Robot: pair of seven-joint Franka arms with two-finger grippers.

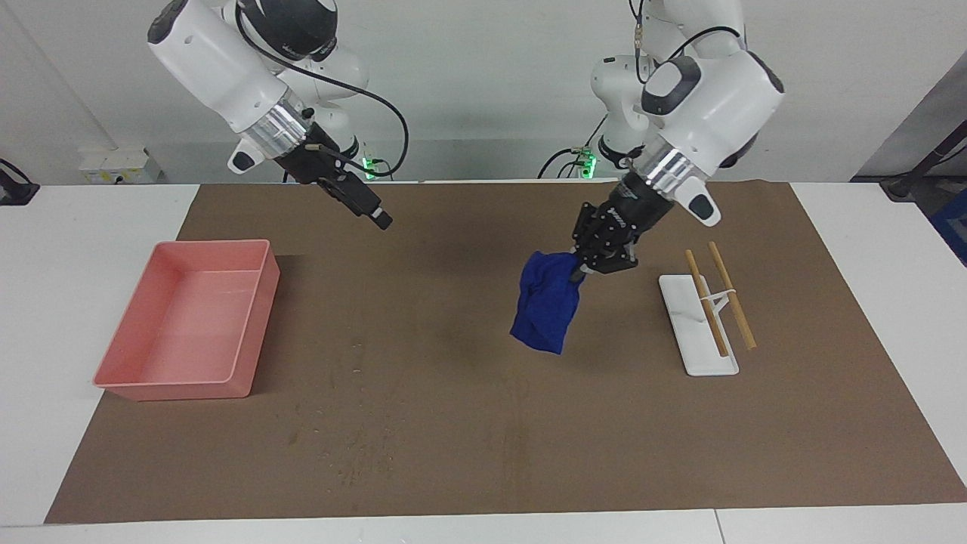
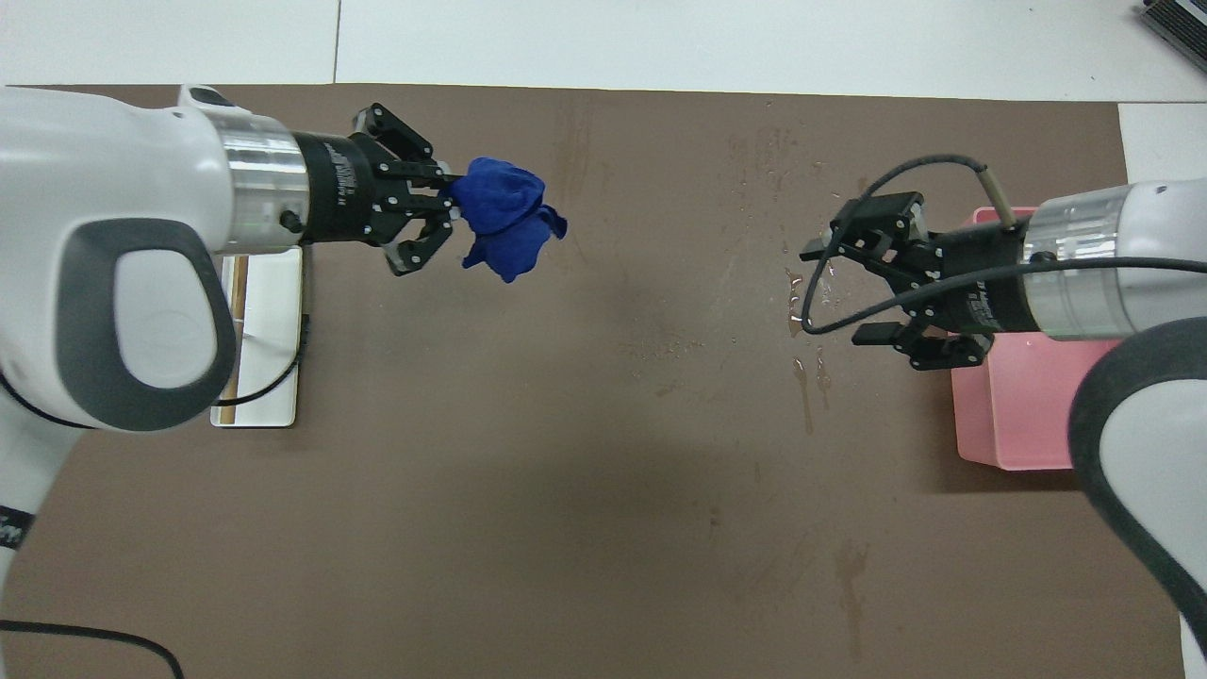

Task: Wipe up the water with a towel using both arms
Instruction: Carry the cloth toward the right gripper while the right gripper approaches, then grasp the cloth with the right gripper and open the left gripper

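The deep-blue towel [image 1: 545, 306] hangs bunched from my left gripper [image 1: 578, 272], which is shut on its top edge and holds it in the air over the middle of the brown mat [image 1: 453, 393]. In the overhead view the towel [image 2: 504, 222] sticks out from the left gripper [image 2: 451, 203]. The water [image 1: 355, 438] is a patch of small droplets and damp streaks on the mat, toward the right arm's end, also seen from overhead [image 2: 803, 321]. My right gripper [image 1: 375, 214] is open and empty, raised over the mat beside the pink tray; overhead it [image 2: 844, 292] is over the water.
An empty pink tray [image 1: 261, 302] sits at the right arm's end, also seen from overhead [image 2: 1014, 424]. A white rack [image 1: 699, 344] with two wooden bars [image 1: 729, 298] lies at the left arm's end, under the left arm from overhead [image 2: 269, 330].
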